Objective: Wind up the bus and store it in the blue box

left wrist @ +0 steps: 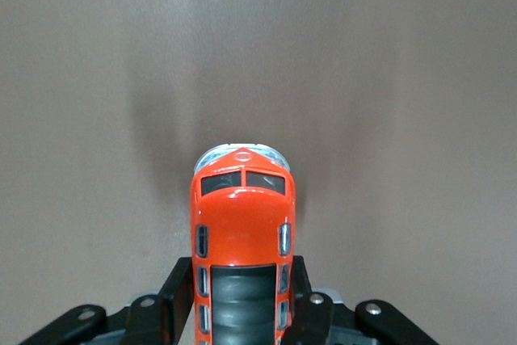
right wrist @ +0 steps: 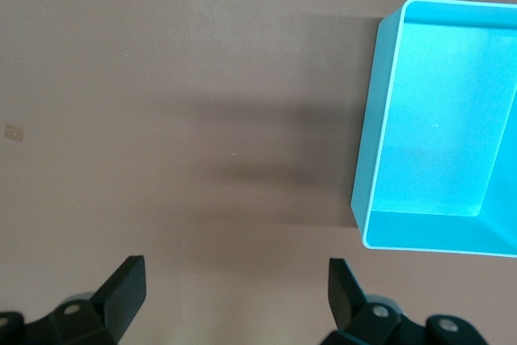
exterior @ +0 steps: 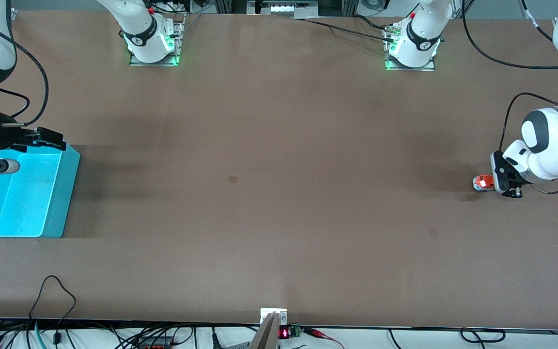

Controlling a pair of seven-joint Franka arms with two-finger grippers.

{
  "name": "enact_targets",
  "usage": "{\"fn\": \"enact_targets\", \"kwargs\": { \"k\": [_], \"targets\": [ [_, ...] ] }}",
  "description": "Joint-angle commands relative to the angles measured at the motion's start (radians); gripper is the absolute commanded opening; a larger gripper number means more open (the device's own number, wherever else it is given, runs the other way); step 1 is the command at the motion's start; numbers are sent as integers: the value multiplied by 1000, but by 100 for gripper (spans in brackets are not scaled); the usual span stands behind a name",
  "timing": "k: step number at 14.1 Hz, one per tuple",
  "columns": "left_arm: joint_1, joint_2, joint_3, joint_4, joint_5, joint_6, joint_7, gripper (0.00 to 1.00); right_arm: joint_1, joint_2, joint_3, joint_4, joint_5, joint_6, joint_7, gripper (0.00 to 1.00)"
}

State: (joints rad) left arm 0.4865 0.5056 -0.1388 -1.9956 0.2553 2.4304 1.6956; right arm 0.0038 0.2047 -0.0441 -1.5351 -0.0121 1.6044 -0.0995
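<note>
My left gripper [exterior: 493, 183]: it is at the left arm's end of the table, low at the table surface, and its two black fingers [left wrist: 179, 300] are pressed together on the bus, one on each long side. In my left wrist view I see the fingers touching the orange body at its rear half.

The bus [exterior: 483, 182]: small orange toy with dark windows and a dark roof panel, and a pale grey trim at its nose. It sits between my left fingers, with its nose pointing away from my wrist, toward the middle of the table. I cannot tell if its wheels touch the table or are just above it; a dark shadow lies under and around it.

My right gripper [exterior: 49, 137]: it hangs in the air over the edge of the blue box that is farther from the front camera, at the right arm's end of the table. Its fingers [right wrist: 125, 287] stand wide apart and nothing is between them. This arm waits.

The blue box [exterior: 68, 194]: bright cyan bin with low walls and open top, standing on the table at the right arm's end. I see nothing inside the part that shows. It is well apart from the bus, with almost the whole table between them.

The table [exterior: 279, 203]: brown and flat, with a small square patch [exterior: 232, 179] near its middle.
</note>
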Motion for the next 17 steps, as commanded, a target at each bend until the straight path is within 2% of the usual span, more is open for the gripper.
{"fn": "enact_targets", "kwargs": {
  "k": [1, 2, 3, 7, 11, 17],
  "targets": [
    [15, 53, -7, 35, 35, 7, 16, 35, -1, -7, 1, -5, 6, -8, -13, 100],
    [15, 48, -7, 37, 35, 4, 16, 77, 1, -7, 1, -7, 6, -8, -13, 100],
    [15, 45, -7, 38, 35, 0, 18, 100, 2, -7, 1, -7, 6, -8, -11, 100],
    [15, 7, -16, 38, 35, -28, 9, 100, 1, -7, 1, -7, 6, -8, -6, 100],
    [3, -54, -21, 40, 33, -152, -33, 100, -2, -7, 1, -7, 6, -8, -11, 100],
    [3, -179, -65, 40, 32, -362, -175, 100, -1, 2, 1, -7, 6, -9, -11, 100]
  ]
}}
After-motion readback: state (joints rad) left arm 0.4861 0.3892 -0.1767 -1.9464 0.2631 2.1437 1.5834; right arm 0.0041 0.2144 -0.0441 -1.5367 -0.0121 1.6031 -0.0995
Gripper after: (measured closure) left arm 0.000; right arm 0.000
